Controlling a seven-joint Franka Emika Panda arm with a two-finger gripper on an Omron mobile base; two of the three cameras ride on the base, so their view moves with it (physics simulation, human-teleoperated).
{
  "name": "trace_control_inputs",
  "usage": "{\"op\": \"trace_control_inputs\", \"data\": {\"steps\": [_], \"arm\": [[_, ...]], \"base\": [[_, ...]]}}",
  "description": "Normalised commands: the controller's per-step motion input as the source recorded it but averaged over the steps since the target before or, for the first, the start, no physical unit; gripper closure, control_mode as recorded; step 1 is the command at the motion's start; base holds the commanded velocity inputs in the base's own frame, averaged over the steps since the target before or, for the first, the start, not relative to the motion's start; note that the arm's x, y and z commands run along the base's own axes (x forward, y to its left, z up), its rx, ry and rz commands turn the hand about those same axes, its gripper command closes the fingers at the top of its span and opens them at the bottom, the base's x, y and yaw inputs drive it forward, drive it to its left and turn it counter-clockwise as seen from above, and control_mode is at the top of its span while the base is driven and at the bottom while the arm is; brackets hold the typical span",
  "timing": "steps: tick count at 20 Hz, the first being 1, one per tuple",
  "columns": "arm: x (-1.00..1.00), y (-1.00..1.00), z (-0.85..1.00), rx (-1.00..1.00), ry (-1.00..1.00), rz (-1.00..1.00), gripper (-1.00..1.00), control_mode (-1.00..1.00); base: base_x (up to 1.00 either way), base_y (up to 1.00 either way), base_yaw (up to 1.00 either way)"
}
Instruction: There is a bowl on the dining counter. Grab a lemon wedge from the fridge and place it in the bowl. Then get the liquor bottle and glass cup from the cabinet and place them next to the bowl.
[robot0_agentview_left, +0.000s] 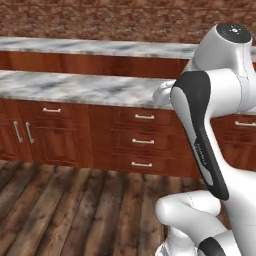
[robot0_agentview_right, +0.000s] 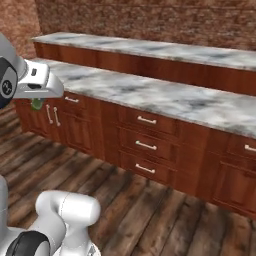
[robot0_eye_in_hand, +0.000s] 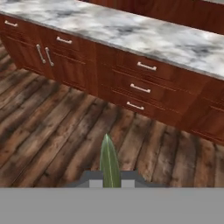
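Observation:
My gripper is shut on the lemon wedge, a thin yellow-green sliver that stands up between the two dark finger tips. From the right base view the lemon wedge peeks out green under the white hand, where the gripper hangs level with the front counter's edge. The dining counter, marble-topped with a plain wood panel front, runs along the brick wall behind that counter. It also crosses the back of the left base view as the dining counter. The bowl, fridge, cabinet, liquor bottle and glass cup are out of view.
A marble counter fronted with drawers and doors stands between me and the dining counter. Dark wooden floor planks stretch in front of it. My own arm blocks the right of the left base view.

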Motion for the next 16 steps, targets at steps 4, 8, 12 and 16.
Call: {"op": "trace_control_inputs", "data": {"steps": [4, 8, 12, 16], "arm": [[0.00, 0.00, 0.00, 0.00, 0.00, 0.00, 1.00, 1.00], [0.00, 0.00, 0.00, 0.00, 0.00, 0.00, 1.00, 1.00], [0.00, 0.00, 0.00, 0.00, 0.00, 0.00, 1.00, 1.00], [0.00, 0.00, 0.00, 0.00, 0.00, 0.00, 1.00, 1.00]], "base": [[1.00, 0.00, 0.49], [1.00, 0.00, 0.52], [1.00, 0.00, 0.52], [1.00, 0.02, 0.49]]}}
